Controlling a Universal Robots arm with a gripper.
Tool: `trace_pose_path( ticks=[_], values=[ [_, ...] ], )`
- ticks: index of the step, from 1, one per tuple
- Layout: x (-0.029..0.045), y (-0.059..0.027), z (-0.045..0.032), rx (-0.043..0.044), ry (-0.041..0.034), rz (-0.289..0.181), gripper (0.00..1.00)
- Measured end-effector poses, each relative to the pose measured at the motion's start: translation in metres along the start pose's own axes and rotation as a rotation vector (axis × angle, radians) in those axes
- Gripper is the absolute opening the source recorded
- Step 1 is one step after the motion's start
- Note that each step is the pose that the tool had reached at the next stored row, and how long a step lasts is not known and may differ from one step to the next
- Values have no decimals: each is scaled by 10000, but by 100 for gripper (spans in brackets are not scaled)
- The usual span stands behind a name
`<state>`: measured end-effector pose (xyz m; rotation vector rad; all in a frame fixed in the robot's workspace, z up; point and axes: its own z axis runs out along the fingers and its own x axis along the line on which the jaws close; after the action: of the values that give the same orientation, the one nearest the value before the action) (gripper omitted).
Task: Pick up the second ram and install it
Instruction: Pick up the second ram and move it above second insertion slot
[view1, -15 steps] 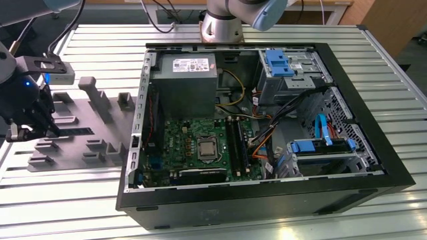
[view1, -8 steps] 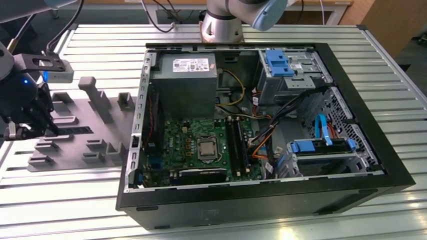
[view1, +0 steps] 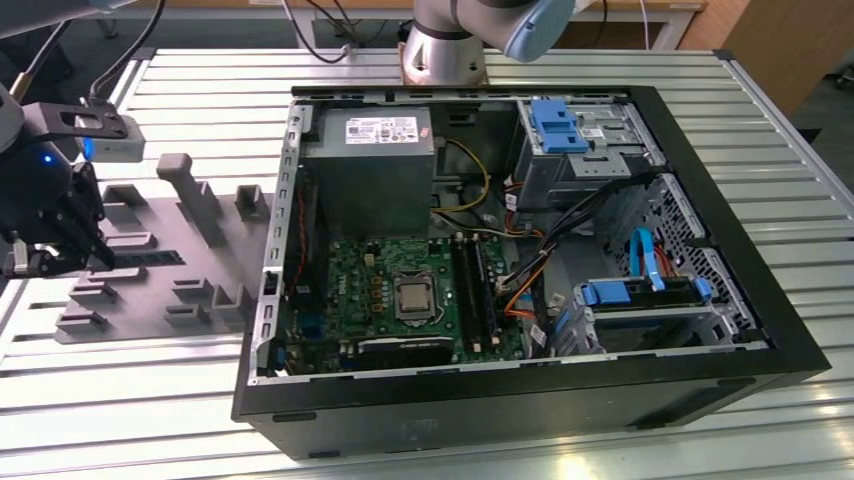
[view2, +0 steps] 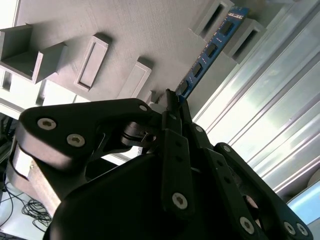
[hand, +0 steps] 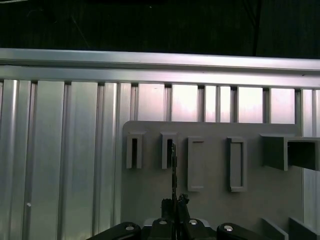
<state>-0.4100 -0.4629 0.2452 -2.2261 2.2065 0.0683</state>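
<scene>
The second ram (view2: 207, 52) is a thin blue board with dark chips. It is held on edge in my gripper above the grey fixture plate (view2: 125, 30). In the first wrist view the second ram (hand: 173, 170) shows edge-on, running from my fingertips to a slot block. My gripper (view2: 172, 100) is shut on its near end. In the exterior view my gripper (view1: 60, 262) sits at the left over the plate (view1: 160, 230), with the ram (view1: 144, 258) as a dark strip beside it. The black memory slots (view1: 474, 285) lie on the green motherboard (view1: 360, 290).
An open black computer case (view1: 534, 410) lies on the slatted metal table (view1: 160, 400), right of the plate. Inside it are a grey power supply (view1: 367, 165), cables and blue-tabbed drive bays (view1: 554, 125). Raised grey blocks (view1: 187, 195) stand on the plate near my gripper.
</scene>
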Motion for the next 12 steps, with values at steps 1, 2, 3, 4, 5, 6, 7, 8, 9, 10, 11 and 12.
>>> trace_pose_path(
  ticks=[1, 2, 3, 4, 5, 6, 7, 8, 9, 10, 11, 12],
  values=[
    [0, 0, -6, -1, 0, 0, 14],
    [0, 1, -11, -1, 1, 0, 14],
    [-1, 1, -16, 0, 0, 0, 14],
    [-1, 1, -22, 0, 0, 0, 14],
    [-1, 2, -28, 0, 1, 0, 14],
    [-2, 2, -34, 1, 1, 0, 14],
    [-2, 2, -40, 0, 1, 0, 14],
    [-2, 2, -45, 0, 0, 0, 14],
    [-2, 3, -50, 1, 0, 0, 14],
    [-2, 3, -57, 0, 1, 0, 14],
    [-3, 3, -62, 1, 0, 0, 14],
    [-3, 3, -68, 1, 0, 0, 14]
  ],
)
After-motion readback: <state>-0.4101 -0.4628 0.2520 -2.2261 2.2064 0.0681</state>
